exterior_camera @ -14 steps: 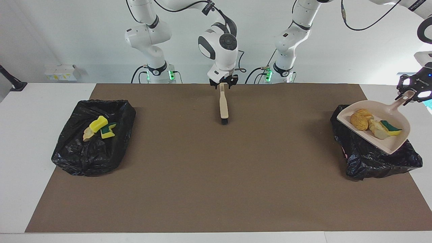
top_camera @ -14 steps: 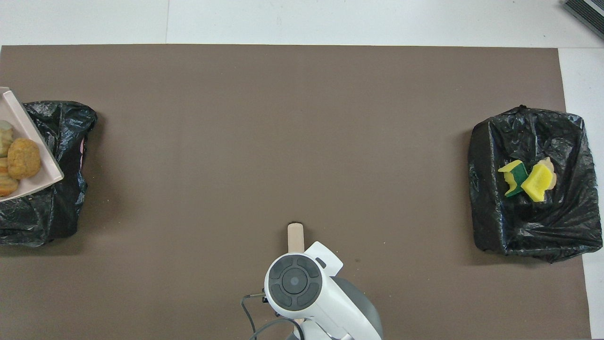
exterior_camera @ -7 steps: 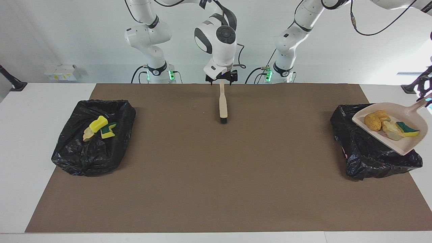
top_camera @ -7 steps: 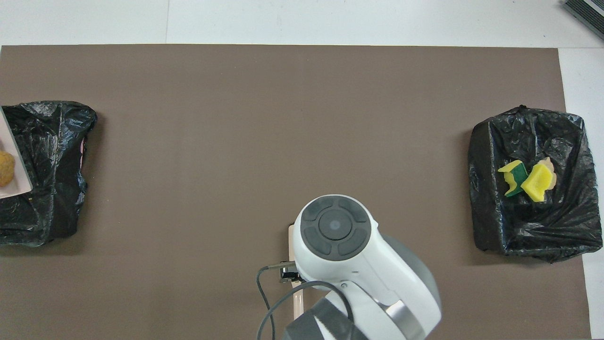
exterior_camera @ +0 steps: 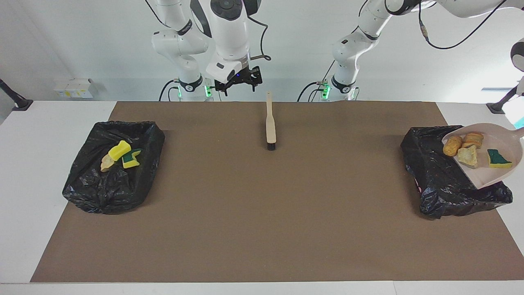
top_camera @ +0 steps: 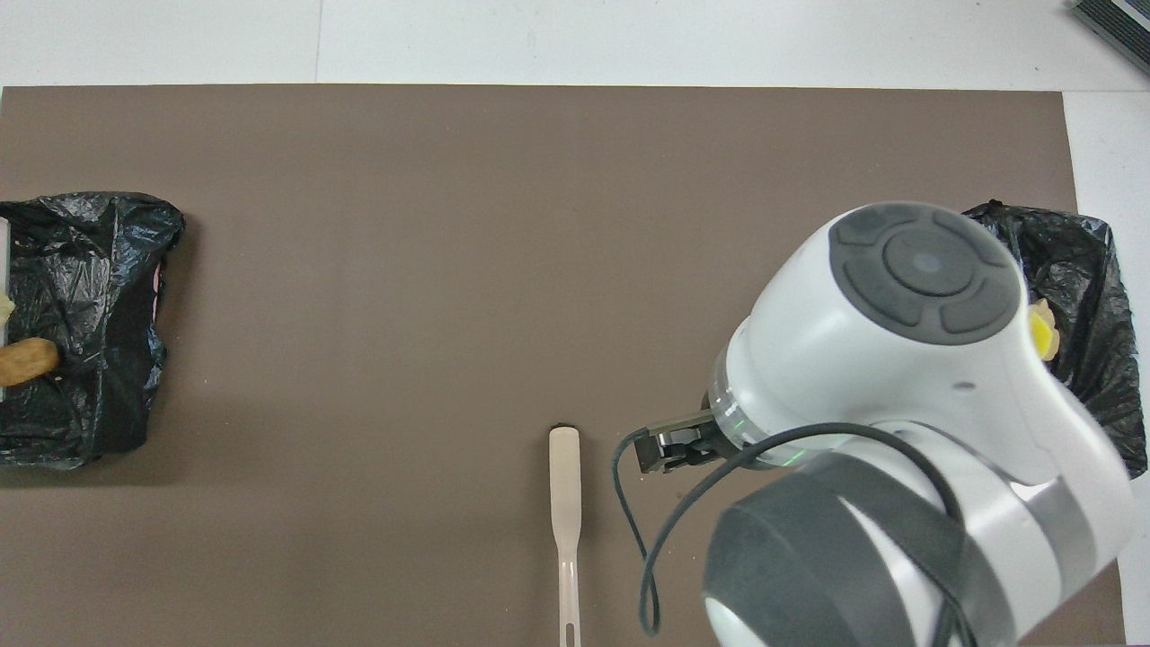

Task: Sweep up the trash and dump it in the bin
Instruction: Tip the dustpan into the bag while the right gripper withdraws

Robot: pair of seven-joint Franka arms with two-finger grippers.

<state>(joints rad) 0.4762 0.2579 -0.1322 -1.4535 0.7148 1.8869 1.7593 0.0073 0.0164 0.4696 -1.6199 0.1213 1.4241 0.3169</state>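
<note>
The beige dustpan (exterior_camera: 497, 141) hangs tilted over the black-bagged bin (exterior_camera: 444, 180) at the left arm's end of the table. It carries trash: two orange-brown chunks (exterior_camera: 452, 146), a tan chunk (exterior_camera: 467, 155) and a green-and-yellow sponge piece (exterior_camera: 499, 159). Its handle (exterior_camera: 519, 132) runs off the view's edge, where my left gripper is cut off. My right gripper (exterior_camera: 238, 83) is open and empty, up in the air over the mat. The beige brush (exterior_camera: 270, 127) lies flat on the brown mat, free of both grippers.
A second black-bagged bin (exterior_camera: 114, 164) at the right arm's end holds yellow and green-yellow chunks (exterior_camera: 119, 150). In the overhead view the right arm (top_camera: 898, 404) covers part of that bin (top_camera: 1083, 288). The brown mat (exterior_camera: 262, 213) covers most of the white table.
The right gripper has come off the brush's handle, risen and swung toward its arm's end of the table. The left arm has carried the dustpan outward over its bin; the chunks have shifted in it.
</note>
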